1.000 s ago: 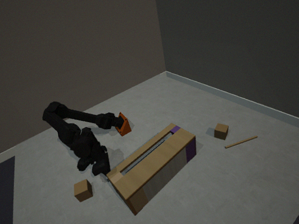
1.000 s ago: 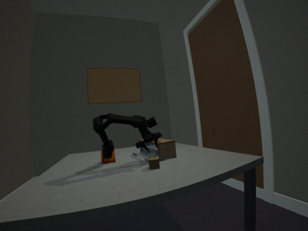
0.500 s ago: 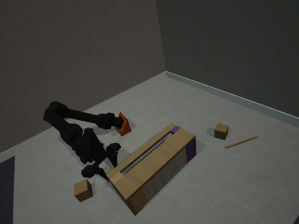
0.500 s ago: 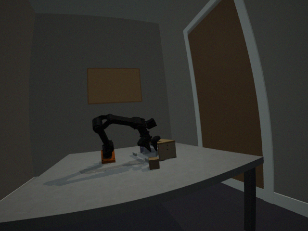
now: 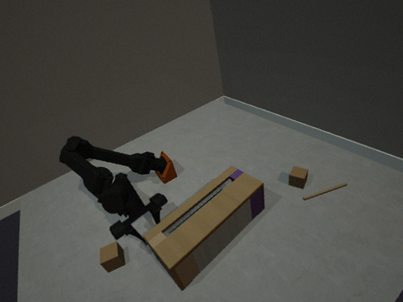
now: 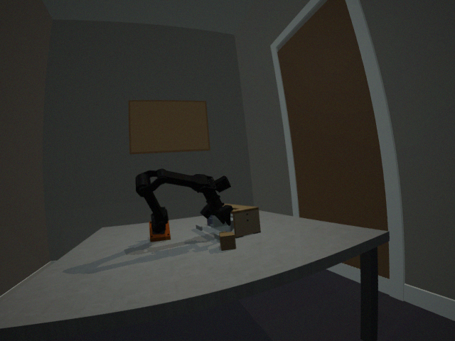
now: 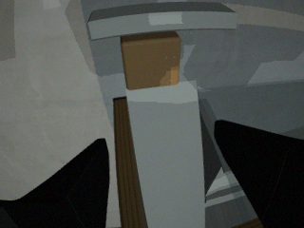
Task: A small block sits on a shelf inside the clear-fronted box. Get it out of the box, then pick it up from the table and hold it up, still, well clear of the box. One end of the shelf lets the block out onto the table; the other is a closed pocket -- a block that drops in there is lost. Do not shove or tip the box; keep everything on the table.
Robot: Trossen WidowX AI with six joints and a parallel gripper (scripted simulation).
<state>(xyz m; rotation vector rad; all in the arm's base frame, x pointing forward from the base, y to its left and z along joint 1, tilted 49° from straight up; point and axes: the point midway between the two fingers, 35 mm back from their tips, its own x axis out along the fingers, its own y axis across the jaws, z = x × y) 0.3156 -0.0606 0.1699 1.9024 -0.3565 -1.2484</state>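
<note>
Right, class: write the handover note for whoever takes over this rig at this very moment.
Tool: open, holding nothing, low beside the box near its tan end, on the arm's side.
Block: seen in the wrist view, ahead of the fingers at the far end of a pale strip; whether it has left the shelf cannot be told.
Also on the table: cube by the tan end, cube past the purple end, stick.
Done: tool placed by the box; nothing grasped.
Left: get the block onto the table, grasp it, hold it up clear.
</note>
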